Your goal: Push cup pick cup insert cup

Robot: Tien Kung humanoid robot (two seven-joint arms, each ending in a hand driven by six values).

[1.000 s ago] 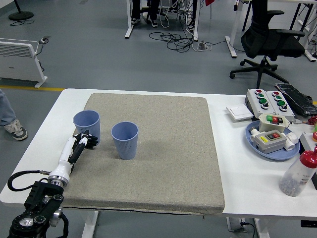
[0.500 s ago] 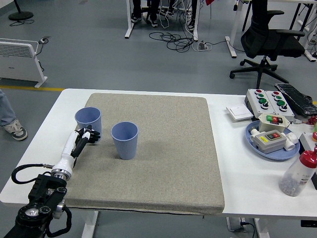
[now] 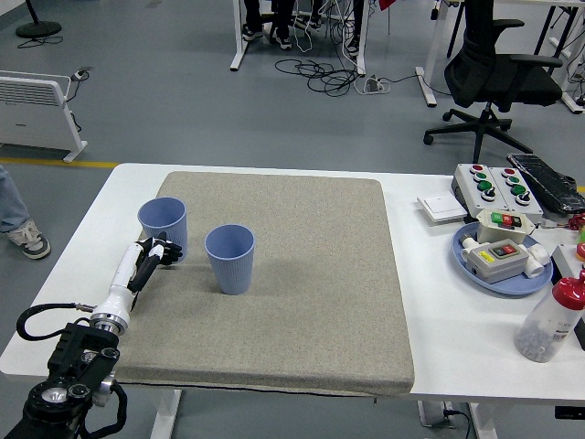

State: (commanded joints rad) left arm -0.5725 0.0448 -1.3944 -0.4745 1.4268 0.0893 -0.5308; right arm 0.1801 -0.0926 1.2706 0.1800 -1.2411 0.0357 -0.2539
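Grey mat [image 3: 311,274] on white table [image 3: 430,320]. Left hand [image 3: 157,253] at near side of left cup [image 3: 163,229], fingers curled, gripping nothing. Second cup [image 3: 229,259] upright, just right, nearer table edge.

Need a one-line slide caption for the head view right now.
Left hand reaches the base of the left blue cup; second blue cup stands apart on the grey mat.

Count: 2 blue ribbed cups, one [image 3: 163,229] left, one [image 3: 229,259] centre. 1 grey mat [image 3: 302,265], 1 blue plate [image 3: 507,273], 1 red-capped bottle [image 3: 551,318], 1 hand [image 3: 154,259] in frame.
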